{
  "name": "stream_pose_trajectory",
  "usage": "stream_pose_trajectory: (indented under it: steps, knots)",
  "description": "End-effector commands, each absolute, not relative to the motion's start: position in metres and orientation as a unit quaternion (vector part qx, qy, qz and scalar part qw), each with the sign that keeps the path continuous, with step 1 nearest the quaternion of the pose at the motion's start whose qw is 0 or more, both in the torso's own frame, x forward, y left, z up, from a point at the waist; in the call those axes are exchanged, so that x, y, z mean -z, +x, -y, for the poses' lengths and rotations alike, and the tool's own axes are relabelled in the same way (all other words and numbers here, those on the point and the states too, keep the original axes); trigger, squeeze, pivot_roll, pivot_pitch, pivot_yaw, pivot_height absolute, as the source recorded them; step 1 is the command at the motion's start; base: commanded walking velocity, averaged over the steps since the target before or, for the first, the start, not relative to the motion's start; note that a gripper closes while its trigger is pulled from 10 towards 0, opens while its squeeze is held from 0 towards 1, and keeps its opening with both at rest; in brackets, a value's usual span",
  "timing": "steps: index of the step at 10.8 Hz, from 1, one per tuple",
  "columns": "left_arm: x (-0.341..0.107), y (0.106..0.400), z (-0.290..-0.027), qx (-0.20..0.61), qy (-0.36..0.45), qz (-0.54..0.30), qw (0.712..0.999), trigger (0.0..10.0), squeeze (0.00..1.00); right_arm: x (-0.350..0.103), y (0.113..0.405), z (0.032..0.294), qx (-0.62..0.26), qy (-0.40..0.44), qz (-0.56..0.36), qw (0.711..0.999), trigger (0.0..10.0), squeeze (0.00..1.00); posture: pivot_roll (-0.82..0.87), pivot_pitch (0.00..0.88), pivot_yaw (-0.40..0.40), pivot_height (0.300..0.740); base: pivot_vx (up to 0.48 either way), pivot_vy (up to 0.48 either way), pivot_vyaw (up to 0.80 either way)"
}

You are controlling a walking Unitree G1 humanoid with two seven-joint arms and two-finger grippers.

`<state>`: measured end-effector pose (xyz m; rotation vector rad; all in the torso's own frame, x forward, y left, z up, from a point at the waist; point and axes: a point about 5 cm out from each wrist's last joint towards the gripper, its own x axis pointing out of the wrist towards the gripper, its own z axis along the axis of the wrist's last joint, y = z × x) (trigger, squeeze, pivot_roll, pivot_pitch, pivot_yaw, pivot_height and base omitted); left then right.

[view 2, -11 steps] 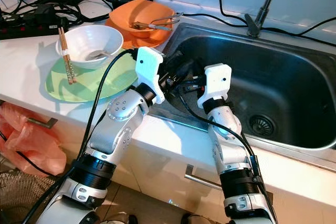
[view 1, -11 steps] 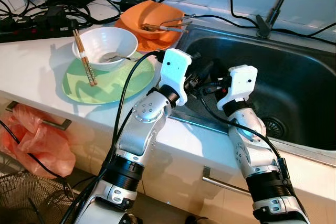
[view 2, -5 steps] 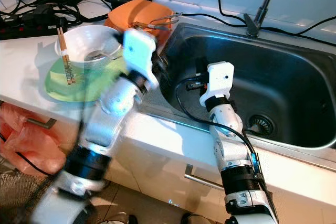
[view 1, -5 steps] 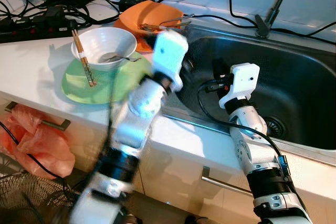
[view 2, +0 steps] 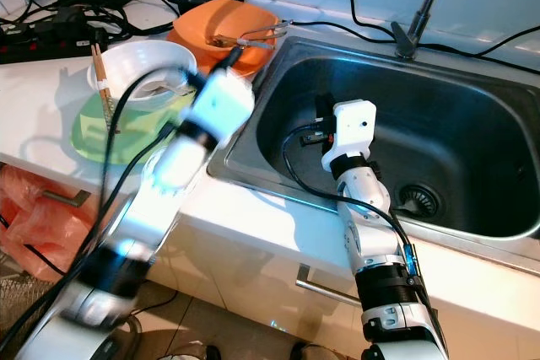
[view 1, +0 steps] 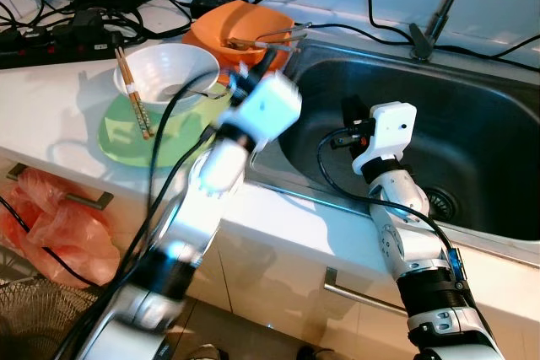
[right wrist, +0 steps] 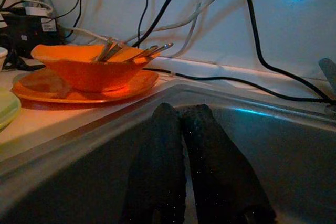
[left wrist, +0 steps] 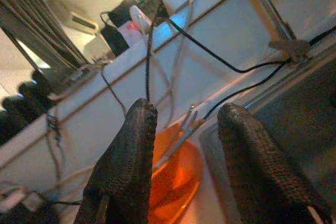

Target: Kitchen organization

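An orange bowl [view 1: 245, 24] holding metal utensils [view 1: 274, 37] sits on an orange plate at the sink's left rim. A white bowl [view 1: 166, 72] with a spoon stands on a green plate [view 1: 126, 142], with chopsticks [view 1: 135, 94] laid across both. My left arm is motion-blurred over the counter edge. Its gripper [left wrist: 187, 111] is open and empty, pointing at the orange bowl [left wrist: 176, 177] from close by. My right gripper [view 1: 348, 110] is held level above the steel sink [view 1: 481, 115], its fingers [right wrist: 164, 145] pressed together, holding nothing.
Power strips and tangled cables [view 1: 76, 23] crowd the counter's back left. A faucet [view 1: 439, 6] rises behind the sink, and a drain [view 1: 440, 202] sits in its floor. A red plastic bag [view 1: 51, 225] hangs below the counter by a drawer handle [view 1: 359, 292].
My left arm has swung from over the sink, up and left toward the orange bowl. My right arm has barely moved.
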<state>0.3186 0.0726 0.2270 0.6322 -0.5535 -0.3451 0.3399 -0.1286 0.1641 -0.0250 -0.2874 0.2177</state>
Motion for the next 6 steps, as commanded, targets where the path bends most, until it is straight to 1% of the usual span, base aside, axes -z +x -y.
stream_pose_trajectory:
  steps: [1,4,6]
  knots:
    - [-0.228,0.312,-0.073,0.162,0.319,0.277,0.892,10.0,0.00,-0.163,0.342,0.131,-0.104,-0.012,0.139,0.985,10.0,0.00,0.06,0.087,-0.034,0.740,0.000,0.000,0.00]
    - [-0.211,0.291,-0.092,0.130,0.353,0.270,0.886,10.0,0.00,-0.161,0.343,0.129,-0.105,-0.004,0.133,0.985,10.0,0.00,0.08,0.092,-0.049,0.740,0.000,0.000,0.00]
    - [-0.195,0.283,-0.101,0.119,0.376,0.248,0.885,10.0,0.00,-0.161,0.343,0.130,-0.106,-0.003,0.133,0.985,10.0,0.00,0.08,0.096,-0.052,0.740,0.000,0.000,0.00]
